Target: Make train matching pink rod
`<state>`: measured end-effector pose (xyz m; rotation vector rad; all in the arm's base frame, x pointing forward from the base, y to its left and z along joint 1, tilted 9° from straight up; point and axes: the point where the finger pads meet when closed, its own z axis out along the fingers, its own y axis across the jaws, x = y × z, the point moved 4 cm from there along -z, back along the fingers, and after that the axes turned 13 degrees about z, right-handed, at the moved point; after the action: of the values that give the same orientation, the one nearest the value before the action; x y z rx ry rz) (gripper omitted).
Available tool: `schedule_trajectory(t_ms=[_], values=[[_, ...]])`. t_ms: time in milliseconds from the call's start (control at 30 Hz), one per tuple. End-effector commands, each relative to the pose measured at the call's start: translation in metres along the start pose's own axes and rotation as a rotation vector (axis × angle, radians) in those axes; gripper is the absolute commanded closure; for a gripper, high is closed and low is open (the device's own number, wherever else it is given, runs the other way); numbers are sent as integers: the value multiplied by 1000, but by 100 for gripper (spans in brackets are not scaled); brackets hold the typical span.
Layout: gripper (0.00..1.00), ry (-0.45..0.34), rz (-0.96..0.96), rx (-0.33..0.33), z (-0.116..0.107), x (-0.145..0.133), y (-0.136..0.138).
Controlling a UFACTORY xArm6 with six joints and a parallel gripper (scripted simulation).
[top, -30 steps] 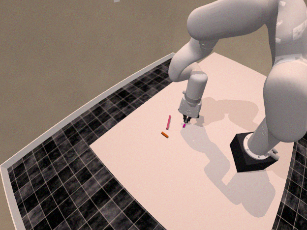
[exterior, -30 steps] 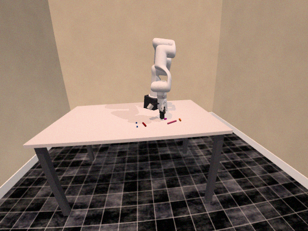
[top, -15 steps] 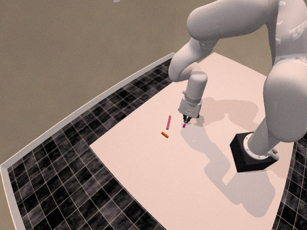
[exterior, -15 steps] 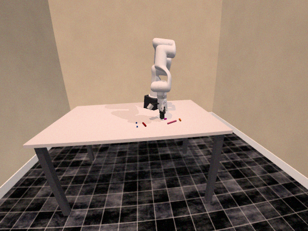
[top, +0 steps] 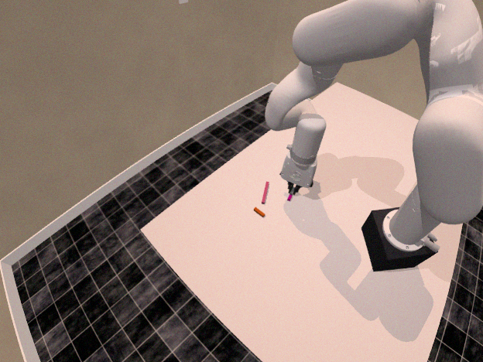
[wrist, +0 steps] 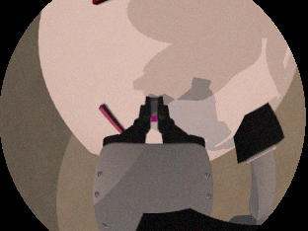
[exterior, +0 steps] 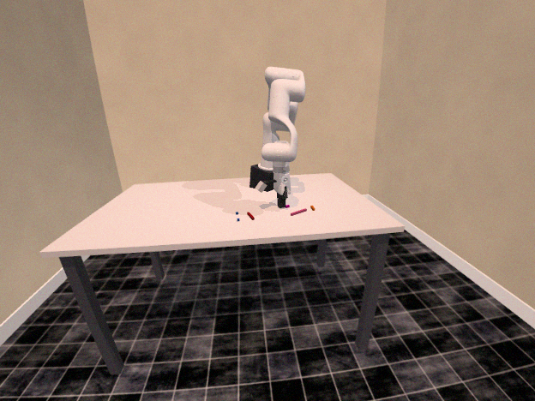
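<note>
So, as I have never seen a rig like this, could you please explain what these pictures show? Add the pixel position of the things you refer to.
The machine is a single white robot arm (top: 351, 35) (exterior: 279, 98) with a two-fingered tool (top: 292, 192) (exterior: 282, 205) (wrist: 154, 104). One picture looks down from above, one looks across the room, and one looks past the tool from the arm's wrist. On the pale table (top: 218, 249) (exterior: 172, 224) (wrist: 74, 59) lie a pink rod (top: 265, 192) (exterior: 298, 212) (wrist: 111, 118), an orange rod (top: 259, 212) (exterior: 312, 207), a red rod (exterior: 250, 215) (wrist: 102, 1) and two tiny blue rods (exterior: 237, 212). The tool's fingers are closed on a short magenta rod (top: 289, 197) (exterior: 287, 206) (wrist: 154, 118), down near the tabletop.

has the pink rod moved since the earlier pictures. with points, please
No; the pink rod (top: 265, 192) (exterior: 298, 212) (wrist: 112, 118) lies in the same place, judged against the orange rod (top: 259, 212) (exterior: 312, 207) beside it in the top view.
</note>
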<state>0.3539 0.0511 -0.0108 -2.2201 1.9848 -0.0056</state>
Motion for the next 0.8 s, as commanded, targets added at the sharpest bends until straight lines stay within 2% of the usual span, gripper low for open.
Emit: schedule_trajectory(t_ms=[0,767], values=[[96,0,0,3,3,0,-1],[96,0,0,3,5,0,-1]])
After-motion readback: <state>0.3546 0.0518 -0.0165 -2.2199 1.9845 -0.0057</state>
